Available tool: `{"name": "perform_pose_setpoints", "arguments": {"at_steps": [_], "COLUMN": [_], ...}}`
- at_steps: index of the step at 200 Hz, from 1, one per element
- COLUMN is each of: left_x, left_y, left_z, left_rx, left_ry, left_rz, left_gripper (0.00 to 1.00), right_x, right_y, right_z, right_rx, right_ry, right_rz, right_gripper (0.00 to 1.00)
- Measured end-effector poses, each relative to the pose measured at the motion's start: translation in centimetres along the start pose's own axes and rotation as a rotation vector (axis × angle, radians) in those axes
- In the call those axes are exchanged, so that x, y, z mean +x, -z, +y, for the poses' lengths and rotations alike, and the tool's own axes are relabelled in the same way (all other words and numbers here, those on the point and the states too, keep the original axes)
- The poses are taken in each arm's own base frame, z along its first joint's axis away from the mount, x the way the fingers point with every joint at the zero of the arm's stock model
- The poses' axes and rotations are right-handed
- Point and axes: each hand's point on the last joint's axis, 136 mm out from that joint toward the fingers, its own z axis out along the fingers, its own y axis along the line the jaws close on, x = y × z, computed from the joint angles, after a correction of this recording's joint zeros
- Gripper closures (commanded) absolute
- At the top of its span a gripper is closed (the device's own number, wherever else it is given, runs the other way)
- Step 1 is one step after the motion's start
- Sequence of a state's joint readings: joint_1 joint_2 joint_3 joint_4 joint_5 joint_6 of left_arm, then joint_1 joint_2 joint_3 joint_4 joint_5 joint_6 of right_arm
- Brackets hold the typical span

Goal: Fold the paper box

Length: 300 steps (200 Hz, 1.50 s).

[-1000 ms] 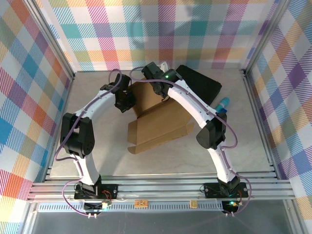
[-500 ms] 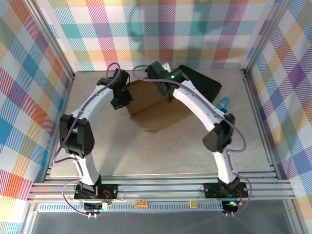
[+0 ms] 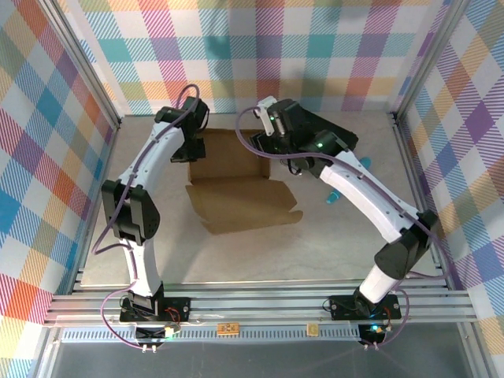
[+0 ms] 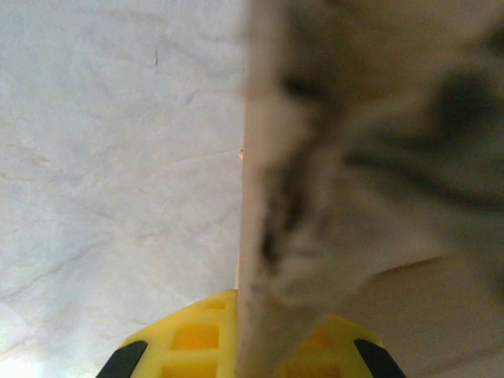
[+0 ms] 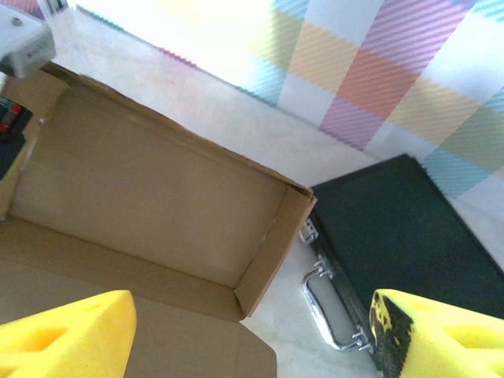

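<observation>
Brown card, the box (image 3: 244,197) lies open on the bench (image 3: 260,252) between the two arms. Its tray, walls raised, is on the far side, and the flat lid panel stretches toward the bases. The left arm (image 3: 146,177) rises from its base, bends at an elbow near the left rail and reaches far along the box's left side, with its wrist down at the tray's left wall. The right arm (image 3: 374,201) leans out to the right, then runs back in a long diagonal over the bench. Its wrist is above the tray's far right corner, beside a black briefcase (image 3: 337,132). A blue object (image 3: 331,196) lies on the bench, partly under that arm.

From above, the left wrist covers its own contact with the box. The left wrist camera supplies it: a blurred cardboard edge stands right at the lens and runs down between the left fingers (image 4: 189,340), which sit close together on either side, pinching the wall.

The right wrist camera shows the right fingers (image 5: 67,335) spread wide, holding nothing, above the tray's right end. It also looks into the tray, whose right wall stands upright, with the briefcase's metal handle (image 5: 316,298) just beside it.
</observation>
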<state>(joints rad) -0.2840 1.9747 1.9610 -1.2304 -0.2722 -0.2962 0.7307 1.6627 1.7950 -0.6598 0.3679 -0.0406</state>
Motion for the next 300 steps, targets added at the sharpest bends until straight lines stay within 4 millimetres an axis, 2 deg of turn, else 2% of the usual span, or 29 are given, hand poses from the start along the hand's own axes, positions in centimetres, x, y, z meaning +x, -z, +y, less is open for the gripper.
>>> {"name": "perform_pose_setpoints", "arguments": {"at_steps": [29, 52, 74, 92, 105, 117, 139, 174, 200, 219, 247, 275, 286, 300], "left_x": [1.2, 2.1, 3.2, 3.6, 3.7, 3.9, 3.8, 4.0, 4.1, 4.2, 4.3, 4.9, 5.0, 5.4], "left_y": [-1.6, -3.1, -4.6, -5.4, -5.7, -5.9, -6.1, -6.3, -6.5, -6.6, -6.8, -7.2, -7.5, -7.7], "left_z": [0.9, 2.3, 3.7, 4.2, 4.4, 4.3, 3.8, 3.3, 3.0, 2.7, 2.3, 2.1, 2.0, 1.7], "left_rx": [-0.033, -0.044, -0.048, -0.040, -0.031, -0.019, 0.005, 0.031, 0.050, 0.063, 0.081, 0.094, 0.096, 0.114], "left_ry": [-0.014, 0.026, 0.080, 0.117, 0.145, 0.161, 0.188, 0.217, 0.230, 0.240, 0.249, 0.256, 0.258, 0.273], "left_rz": [0.065, 0.124, 0.181, 0.204, 0.213, 0.222, 0.225, 0.239, 0.253, 0.260, 0.266, 0.284, 0.285, 0.301], "left_gripper": [1.00, 1.00, 1.00, 1.00, 1.00, 1.00, 1.00, 1.00, 1.00, 1.00, 1.00, 1.00, 0.83, 0.61], "right_x": [3.8, 7.3, 11.1, 16.0, 19.4, 21.6, 24.0, 25.7, 26.5, 25.7, 25.4, 24.2, 23.1, 21.1], "right_y": [-2.6, -2.7, -1.0, 2.1, 4.7, 6.5, 7.3, 5.6, 4.1, 2.5, 0.2, -1.0, -1.1, -0.8], "right_z": [0.2, -0.7, -0.5, 0.8, 2.5, 4.3, 7.6, 11.8, 12.9, 13.2, 14.0, 14.1, 13.6, 12.7], "right_rx": [-0.008, 0.018, 0.015, 0.002, -0.023, -0.062, -0.121, -0.166, -0.195, -0.222, -0.227, -0.176, -0.146, -0.100], "right_ry": [-0.119, -0.318, -0.575, -0.808, -0.974, -1.108, -1.299, -1.446, -1.501, -1.518, -1.521, -1.488, -1.466, -1.412], "right_rz": [0.163, 0.318, 0.457, 0.582, 0.656, 0.695, 0.760, 0.840, 0.804, 0.753, 0.720, 0.703, 0.690, 0.670], "right_gripper": [0.24, 0.24, 0.23, 0.21, 0.20, 0.20, 0.18, 0.18, 0.20, 0.28, 0.46, 0.88, 1.00, 1.00]}}
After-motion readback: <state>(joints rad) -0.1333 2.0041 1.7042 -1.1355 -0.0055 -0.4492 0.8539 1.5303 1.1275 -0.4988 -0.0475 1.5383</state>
